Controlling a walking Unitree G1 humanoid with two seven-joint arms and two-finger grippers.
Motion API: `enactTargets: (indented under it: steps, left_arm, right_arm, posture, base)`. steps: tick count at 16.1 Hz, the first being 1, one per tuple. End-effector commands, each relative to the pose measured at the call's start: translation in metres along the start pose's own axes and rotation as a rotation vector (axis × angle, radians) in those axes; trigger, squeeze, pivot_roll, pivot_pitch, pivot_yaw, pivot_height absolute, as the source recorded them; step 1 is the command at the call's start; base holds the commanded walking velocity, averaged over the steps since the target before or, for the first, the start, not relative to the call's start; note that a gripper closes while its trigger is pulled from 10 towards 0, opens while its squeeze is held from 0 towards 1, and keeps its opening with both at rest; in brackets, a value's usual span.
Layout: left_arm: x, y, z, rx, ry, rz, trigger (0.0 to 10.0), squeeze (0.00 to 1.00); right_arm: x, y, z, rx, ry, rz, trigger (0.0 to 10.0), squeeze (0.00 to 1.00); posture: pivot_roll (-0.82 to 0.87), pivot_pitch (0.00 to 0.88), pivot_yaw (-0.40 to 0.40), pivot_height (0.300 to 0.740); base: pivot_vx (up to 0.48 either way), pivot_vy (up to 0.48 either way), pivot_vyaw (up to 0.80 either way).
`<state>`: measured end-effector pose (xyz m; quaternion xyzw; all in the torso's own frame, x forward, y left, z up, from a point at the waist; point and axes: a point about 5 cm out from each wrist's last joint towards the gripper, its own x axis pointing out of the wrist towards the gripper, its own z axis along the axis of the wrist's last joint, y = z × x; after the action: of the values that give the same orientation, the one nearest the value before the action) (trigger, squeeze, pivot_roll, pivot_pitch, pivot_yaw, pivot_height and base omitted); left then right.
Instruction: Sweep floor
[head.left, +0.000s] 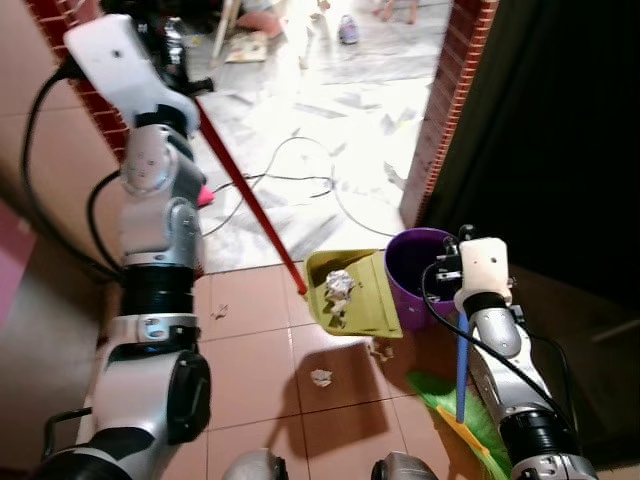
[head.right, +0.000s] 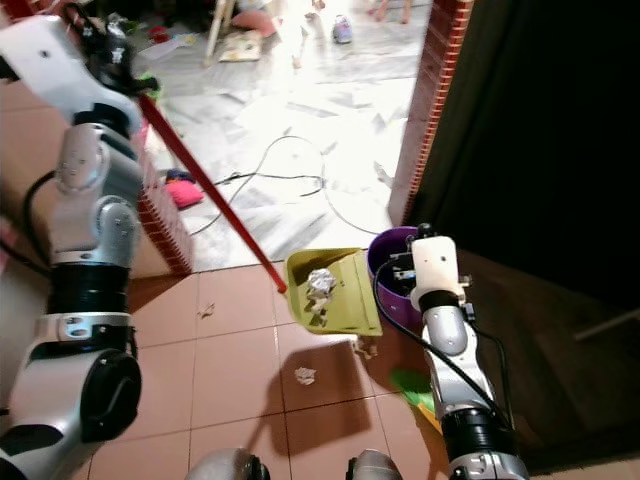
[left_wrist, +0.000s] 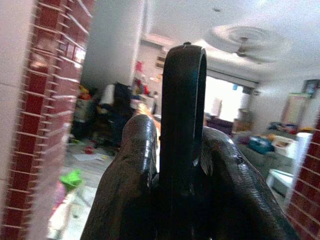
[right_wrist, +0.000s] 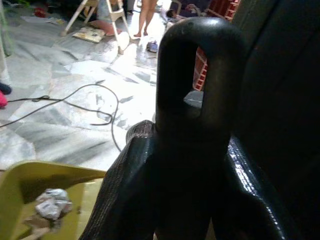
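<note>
My left gripper (head.left: 178, 62), raised high at the left, is shut on the long red handle (head.left: 250, 200) of a yellow-green dustpan (head.left: 365, 305). The pan hangs tilted beside a purple bin (head.left: 412, 262) and holds crumpled paper (head.left: 340, 285). The handle's black loop end (left_wrist: 182, 100) sticks up between the fingers (left_wrist: 135, 165). My right gripper (head.left: 452, 265), low at the right next to the bin, is shut on a blue broom handle (head.left: 463, 365). Green bristles (head.left: 448, 400) rest on the tiles. A black loop (right_wrist: 200, 75) tops that handle.
Paper scraps (head.left: 321, 377) lie on the terracotta tiles in front of the pan. A brick pillar (head.left: 445, 110) and a dark door (head.left: 560, 130) close the right side. A cable (head.left: 300, 180) loops over the marble floor beyond. A person's legs (right_wrist: 150, 12) stand far back.
</note>
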<state>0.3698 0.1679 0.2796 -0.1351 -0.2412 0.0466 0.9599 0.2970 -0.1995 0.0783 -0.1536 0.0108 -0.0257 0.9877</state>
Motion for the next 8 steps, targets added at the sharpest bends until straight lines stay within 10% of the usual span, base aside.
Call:
enactTargets:
  steps: [1, 5, 8]
  left_arm:
    - [0.009, -0.004, 0.023, -0.016, -0.097, -0.005, 10.0, 0.00]
    - [0.023, -0.006, 0.042, -0.024, -0.165, 0.001, 10.0, 0.00]
    - [0.038, -0.016, 0.063, -0.049, -0.234, -0.027, 10.0, 0.00]
  right_arm:
    - [-0.002, -0.003, -0.008, -0.027, 0.032, 0.005, 10.0, 0.00]
    - [-0.005, -0.001, -0.014, -0.035, 0.055, 0.021, 10.0, 0.00]
    - [-0.006, -0.001, -0.016, -0.040, 0.062, 0.026, 10.0, 0.00]
  posture:
    - [-0.11, 0.000, 0.067, 0.740]
    - [-0.12, 0.000, 0.065, 0.740]
    - [-0.12, 0.000, 0.066, 0.740]
  base:
    - [0.000, 0.000, 0.00]
    - [0.000, 0.000, 0.00]
    - [0.000, 0.000, -0.80]
